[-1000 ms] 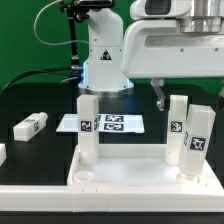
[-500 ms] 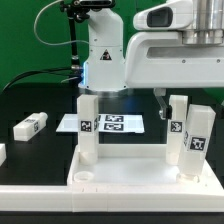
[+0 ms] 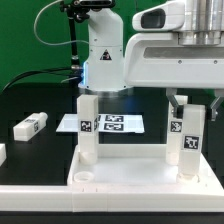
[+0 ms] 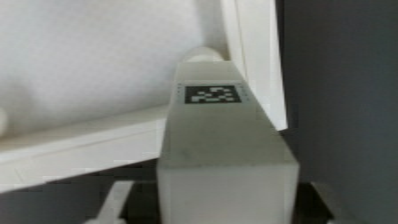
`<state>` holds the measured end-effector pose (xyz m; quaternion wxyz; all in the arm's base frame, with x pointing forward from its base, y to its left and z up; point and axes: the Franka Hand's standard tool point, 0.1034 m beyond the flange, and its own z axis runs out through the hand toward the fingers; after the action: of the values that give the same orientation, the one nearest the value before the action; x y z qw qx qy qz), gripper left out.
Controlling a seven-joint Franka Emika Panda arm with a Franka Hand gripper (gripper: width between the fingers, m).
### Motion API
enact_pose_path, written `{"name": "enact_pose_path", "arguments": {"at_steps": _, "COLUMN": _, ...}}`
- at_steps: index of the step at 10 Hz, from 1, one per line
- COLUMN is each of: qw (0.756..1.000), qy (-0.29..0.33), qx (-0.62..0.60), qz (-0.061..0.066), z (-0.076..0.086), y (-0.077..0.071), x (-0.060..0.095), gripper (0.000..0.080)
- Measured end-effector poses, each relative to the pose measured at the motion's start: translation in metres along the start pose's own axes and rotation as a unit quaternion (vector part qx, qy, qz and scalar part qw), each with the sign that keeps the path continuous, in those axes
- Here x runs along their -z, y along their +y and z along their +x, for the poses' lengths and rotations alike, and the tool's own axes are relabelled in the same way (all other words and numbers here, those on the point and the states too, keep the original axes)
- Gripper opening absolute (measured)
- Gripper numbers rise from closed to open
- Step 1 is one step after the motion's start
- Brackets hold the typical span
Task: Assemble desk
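Observation:
The white desk tabletop (image 3: 120, 170) lies in front with its rim up. One white tagged leg (image 3: 87, 125) stands in its left socket. Two more legs stand at the exterior view's right, a rear one (image 3: 176, 128) and a front one (image 3: 194, 145). My gripper (image 3: 192, 100) is directly above the front right leg, closing, with its jaws down either side of the leg's top. In the wrist view that leg (image 4: 217, 140) fills the space between the jaws of the gripper (image 4: 217, 208), with dark finger pads on both sides. The tabletop rim (image 4: 249, 60) lies beyond it.
A loose tagged leg (image 3: 30, 126) lies on the black table at the exterior view's left, and another white piece (image 3: 2, 152) is at the left edge. The marker board (image 3: 112, 124) lies behind the tabletop. The robot base (image 3: 103, 60) stands at the back.
My gripper has lowered a little over the front right leg. That leg has turned; the other legs and tabletop have not moved.

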<state>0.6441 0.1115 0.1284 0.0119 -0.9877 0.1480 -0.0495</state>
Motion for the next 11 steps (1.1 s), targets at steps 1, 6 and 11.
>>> {"name": "enact_pose_path", "arguments": {"at_steps": 1, "qw": 1.000, "qy": 0.000, "qx": -0.026, "qz": 0.000, "z": -0.0001, "y": 0.0001, "x": -0.0001, "gripper": 0.0288}}
{"name": "enact_pose_path", "arguments": {"at_steps": 6, "qw": 0.964, "qy": -0.006, "qx": -0.267, "qz": 0.001, "z": 0.0018, "y": 0.0063, "x": -0.0012, "gripper": 0.0288}}
{"name": "enact_pose_path", "arguments": {"at_steps": 11, "qw": 0.829, "qy": -0.027, "qx": -0.558, "qz": 0.033, "z": -0.0027, "y": 0.0074, "x": -0.0025, "gripper": 0.0291}}
